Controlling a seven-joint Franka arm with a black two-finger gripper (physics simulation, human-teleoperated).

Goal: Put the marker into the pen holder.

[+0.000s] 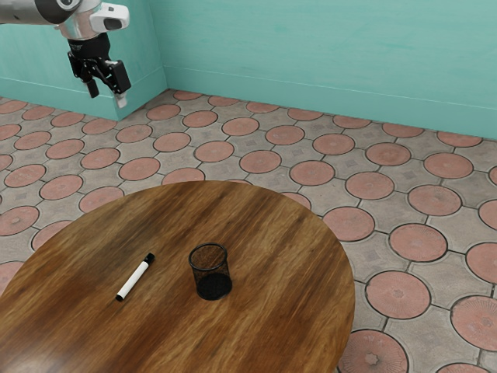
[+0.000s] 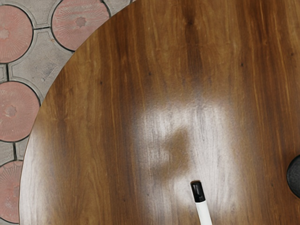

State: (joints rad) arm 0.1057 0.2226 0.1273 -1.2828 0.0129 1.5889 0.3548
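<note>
Can see the marker (image 1: pixel 134 279) lying flat and slantwise on the round wooden table (image 1: pixel 272 233), beside the pen holder (image 1: pixel 210 272) and apart from it, toward the exterior view's left. Can make out its white barrel between two black ends there; in the wrist view, get one black end and a short run of white before losing the rest past the picture's border. Catch just a dark, rounded slice of the pen holder in that view, cut off at the side. In the exterior view, find it upright, with a black rim, see-through mesh and a darker base. Notice pale glare on the wood near the marker in the wrist view, with a brownish blotch inside it. Find bare wood all around the marker, including a strip between it and the pen holder. Follow the table's curved edge to the tiled floor (image 1: pixel 260 162), with open tabletop inside that edge, but lose part of the curve at the exterior view's lower left. Have the gripper (image 1: pixel 108 97) raised well apart from both things, in front of the teal wall (image 1: pixel 311 54), fingers clearly parted, holding nothing. Lose the upper arm (image 1: pixel 27 12) beyond the exterior view's upper left
</note>
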